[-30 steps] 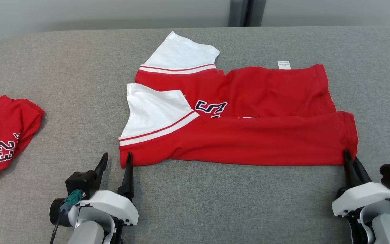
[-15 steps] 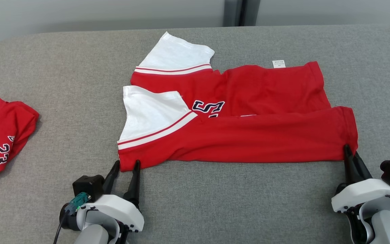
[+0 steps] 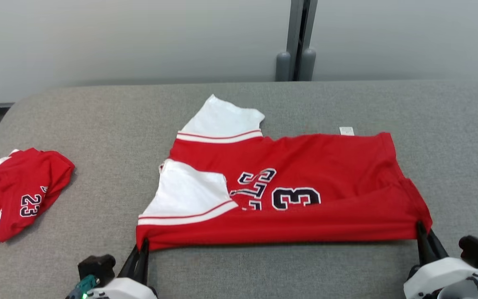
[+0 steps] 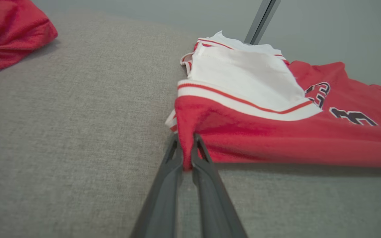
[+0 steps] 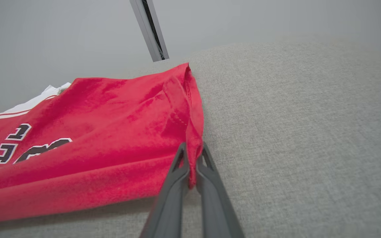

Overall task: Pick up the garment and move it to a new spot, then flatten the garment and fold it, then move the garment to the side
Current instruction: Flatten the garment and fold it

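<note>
The garment (image 3: pixel 305 174) is a red jersey with white sleeves and dark numbers, spread across the middle of the grey table (image 3: pixel 98 124). My left gripper (image 3: pixel 142 248) is shut on its near left corner, red cloth pinched between the fingers (image 4: pixel 185 155). At the near right corner my right gripper (image 3: pixel 422 233) is shut on the hem (image 5: pixel 193 155). The near edge hangs taut between the two grippers, lifted a little off the cloth surface, with a shadow under it. The far part of the garment (image 5: pixel 94 109) still lies on the table.
A second red jersey (image 3: pixel 19 195) marked 23 lies bunched at the table's left edge, also seen in the left wrist view (image 4: pixel 8 29). A grey wall with a vertical post (image 3: pixel 299 41) stands behind the table. Bare grey cloth lies right of the garment.
My left gripper moved onto the near left corner and shut on it. Both grippers now hold the near edge, and the number 3 now shows. The head camera has tilted up.
</note>
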`<state>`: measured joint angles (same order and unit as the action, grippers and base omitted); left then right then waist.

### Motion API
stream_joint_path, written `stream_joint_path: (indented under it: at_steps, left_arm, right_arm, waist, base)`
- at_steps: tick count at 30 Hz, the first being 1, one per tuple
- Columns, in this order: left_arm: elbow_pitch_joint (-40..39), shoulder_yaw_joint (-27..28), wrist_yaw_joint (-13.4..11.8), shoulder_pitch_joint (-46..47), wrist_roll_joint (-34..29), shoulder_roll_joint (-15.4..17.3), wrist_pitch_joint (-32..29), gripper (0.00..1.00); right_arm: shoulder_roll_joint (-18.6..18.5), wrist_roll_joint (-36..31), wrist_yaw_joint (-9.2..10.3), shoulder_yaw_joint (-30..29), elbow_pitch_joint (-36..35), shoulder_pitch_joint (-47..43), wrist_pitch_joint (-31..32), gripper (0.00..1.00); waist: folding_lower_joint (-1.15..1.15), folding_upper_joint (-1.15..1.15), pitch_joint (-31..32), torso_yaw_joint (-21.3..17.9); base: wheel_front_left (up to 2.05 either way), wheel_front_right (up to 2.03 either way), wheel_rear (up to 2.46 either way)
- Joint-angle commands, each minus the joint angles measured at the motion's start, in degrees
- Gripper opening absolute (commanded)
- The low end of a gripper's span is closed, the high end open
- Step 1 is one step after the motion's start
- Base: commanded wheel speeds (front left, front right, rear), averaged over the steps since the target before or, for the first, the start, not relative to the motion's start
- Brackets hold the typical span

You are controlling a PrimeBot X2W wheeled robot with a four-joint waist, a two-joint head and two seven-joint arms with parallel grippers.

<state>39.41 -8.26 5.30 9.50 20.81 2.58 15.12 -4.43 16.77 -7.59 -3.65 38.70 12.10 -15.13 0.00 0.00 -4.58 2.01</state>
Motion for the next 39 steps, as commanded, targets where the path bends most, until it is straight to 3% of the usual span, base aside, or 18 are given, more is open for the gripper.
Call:
stream_joint_path:
  at_steps: [1, 13, 14, 15, 16, 20, 25, 39]
  left_arm:
    - [0.14, 0.56, -0.27, -0.94, -0.09, 0.61, 0.02, 0.0]
    - [0.01, -3.69, -1.35, -8.95, 0.06, 0.52, 0.01, 0.0]
    - [-0.25, -4.35, -1.51, -8.86, 0.14, 0.49, 0.01, 0.18]
    - [-0.5, -4.71, -1.79, -8.68, 0.53, 0.51, 0.01, 0.55]
    - [-1.02, -4.84, -2.32, -8.25, 0.75, 0.52, 0.01, 1.0]
    - [-3.49, -4.94, -5.24, -6.81, -0.7, 0.47, 0.01, 1.0]
    - [-7.66, -5.83, -6.82, -3.69, -2.77, 0.48, 0.01, 1.0]
    - [-2.72, -12.52, -6.17, 13.95, -3.12, 0.48, 0.01, 1.0]
  right_arm:
    - [-0.72, 0.25, 0.17, -0.32, 0.25, -0.95, 0.0, 0.0]
    - [-0.48, 2.78, 0.16, 1.22, 1.77, -9.86, -0.01, 0.0]
    - [-0.61, 2.65, 0.16, 1.2, 1.89, -9.75, 0.0, 0.0]
    - [-0.72, 2.45, 0.16, 1.08, 2.03, -9.45, 0.0, 0.4]
    - [-0.97, 2.25, 0.16, 0.69, 1.94, -8.98, -0.01, 1.0]
    - [-1.36, 1.39, 0.1, -0.99, 0.62, -7.24, 0.0, 1.0]
    - [-2.96, 0.59, 0.1, -2.46, -0.6, -3.63, 0.0, 1.0]
    - [-8.6, -1.45, 0.1, 4.66, 9.1, 16.99, 3.07, 1.0]
  waist:
    - [0.0, 0.0, 2.32, 0.2]
    - [0.0, 0.0, 5.23, -0.23]
    - [0.0, 0.0, 4.95, -0.31]
    - [0.0, 0.0, 4.68, -0.4]
    - [0.0, 0.0, 4.39, -0.45]
    - [0.0, 0.0, 3.0, -0.3]
    - [0.0, 0.0, 0.87, 0.31]
    - [0.0, 0.0, -6.11, 1.73]
  base:
    - [0.0, 0.0, 0.0]
    - [0.0, 0.0, 0.0]
    - [0.0, 0.0, 0.0]
    - [0.0, 0.0, 0.0]
    - [0.0, 0.0, 0.0]
    - [0.0, 0.0, 0.0]
    - [0.0, 0.0, 0.0]
    - [0.0, 0.0, 0.0]
